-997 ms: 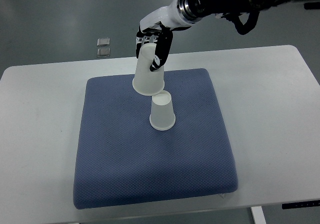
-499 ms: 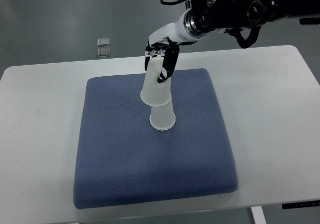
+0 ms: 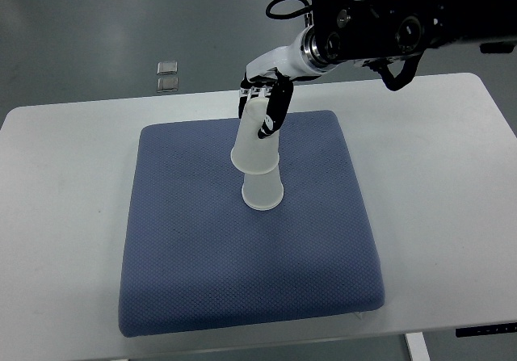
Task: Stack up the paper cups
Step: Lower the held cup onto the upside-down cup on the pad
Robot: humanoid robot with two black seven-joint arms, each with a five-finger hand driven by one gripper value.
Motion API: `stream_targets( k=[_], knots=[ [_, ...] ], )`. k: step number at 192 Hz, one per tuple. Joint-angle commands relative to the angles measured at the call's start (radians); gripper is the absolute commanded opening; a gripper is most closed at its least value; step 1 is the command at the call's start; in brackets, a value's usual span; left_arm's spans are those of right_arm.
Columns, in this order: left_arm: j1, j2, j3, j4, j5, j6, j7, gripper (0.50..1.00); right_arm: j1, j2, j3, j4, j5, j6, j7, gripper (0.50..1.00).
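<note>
A white paper cup (image 3: 262,190) stands upside down near the middle of the blue mat (image 3: 186,240). My right hand (image 3: 265,102) comes in from the upper right and is shut on a second upside-down white cup (image 3: 256,141). That cup is tilted a little and its rim sits over the top of the standing cup, partly covering it. The left arm is out of view.
The mat lies on a white table (image 3: 436,175). Two small square objects (image 3: 167,75) lie on the floor beyond the table's far edge.
My right hand has carried the held cup right and down, so it now covers more of the standing cup.
</note>
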Motion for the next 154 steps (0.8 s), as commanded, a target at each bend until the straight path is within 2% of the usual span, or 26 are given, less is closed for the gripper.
stream_targets(
  k=[1,52,98,127,154],
  knots=[
    [0.000,0.000,0.000,0.000,0.000,0.000,0.000,1.000,-0.009,0.000,0.000,0.000,0.000,0.000,0.000,0.742],
    [0.000,0.000,0.000,0.000,0.000,0.000,0.000,1.000,-0.035,0.000,0.000,-0.001,-0.001,-0.022,0.000,0.758],
    [0.000,0.000,0.000,0.000,0.000,0.000,0.000,1.000,-0.055,0.000,-0.002,0.000,-0.001,-0.035,0.000,0.795],
    [0.000,0.000,-0.001,0.000,0.000,0.002,0.000,1.000,-0.073,0.000,0.000,-0.003,0.000,-0.039,0.000,0.797],
    [0.000,0.000,0.000,0.000,0.000,0.002,0.000,1.000,-0.096,0.000,0.000,-0.003,0.000,-0.075,0.000,0.797]
  ],
)
